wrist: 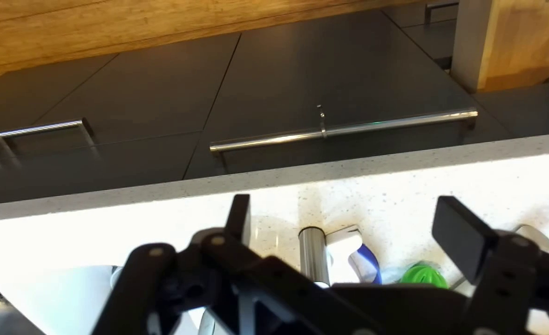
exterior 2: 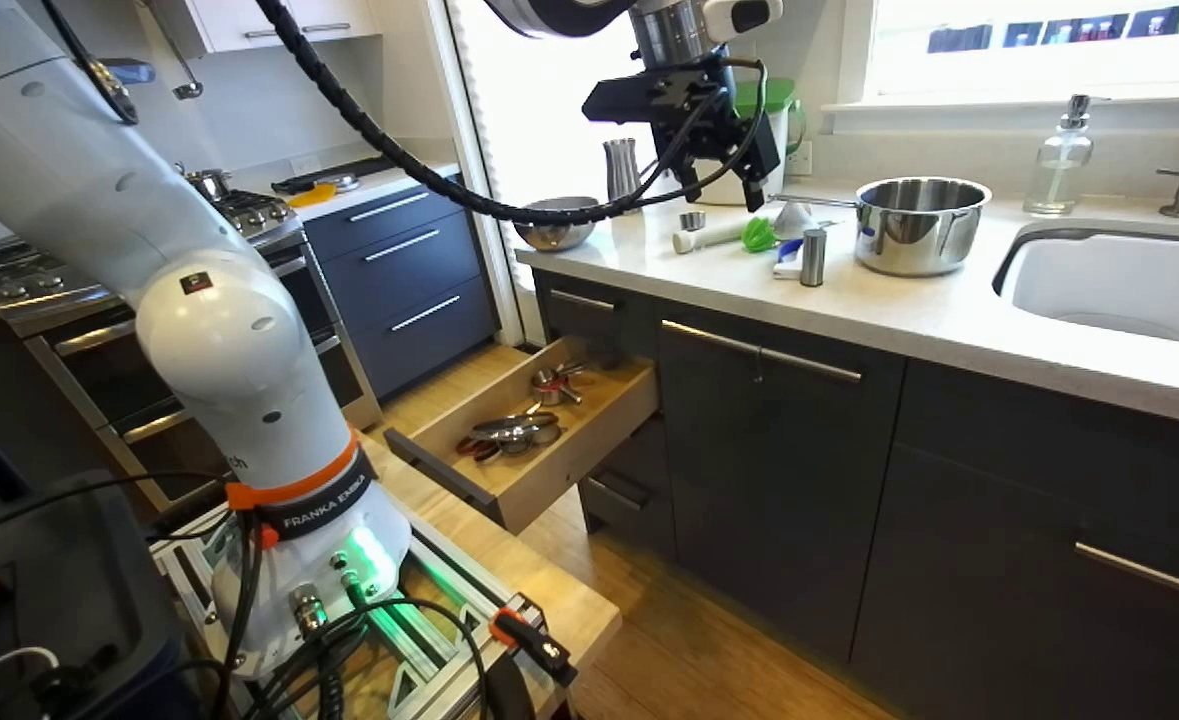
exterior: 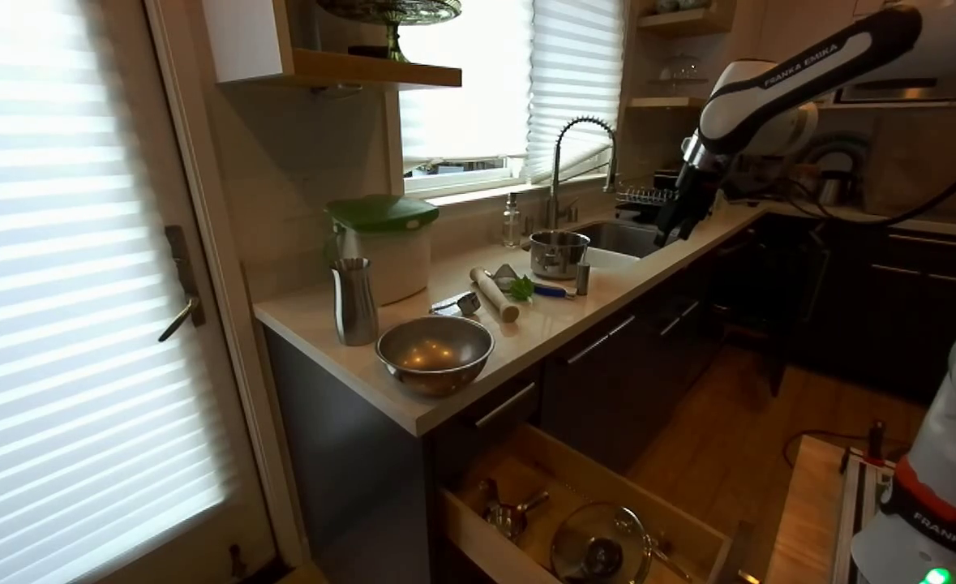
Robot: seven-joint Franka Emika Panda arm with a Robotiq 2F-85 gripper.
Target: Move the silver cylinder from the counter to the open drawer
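A small silver cylinder stands upright on the pale counter near its front edge, in both exterior views (exterior: pixel 582 278) (exterior 2: pixel 813 257). The counter (exterior 2: pixel 959 305) also spans the wrist view (wrist: pixel 395 188). In the wrist view the cylinder (wrist: pixel 312 251) lies between the finger lines, its lower end partly hidden by the gripper. My gripper (wrist: pixel 344 214) is open and empty, held above the counter and apart from the cylinder. It also shows in both exterior views (exterior: pixel 674 225) (exterior 2: pixel 719 190). The open drawer (exterior 2: pixel 589 440) with pale wood sides holds metal utensils; its corner shows in the wrist view (wrist: pixel 502 60).
A steel pot (exterior 2: pixel 924 228) stands close to the cylinder. A white and blue item (exterior 2: pixel 789 255), a green tool (exterior 2: pixel 759 235) and a wooden pestle (exterior: pixel 494 294) lie beside it. A steel bowl (exterior: pixel 435 354) and tall vessel (exterior: pixel 354 302) stand at the counter's end above the drawer.
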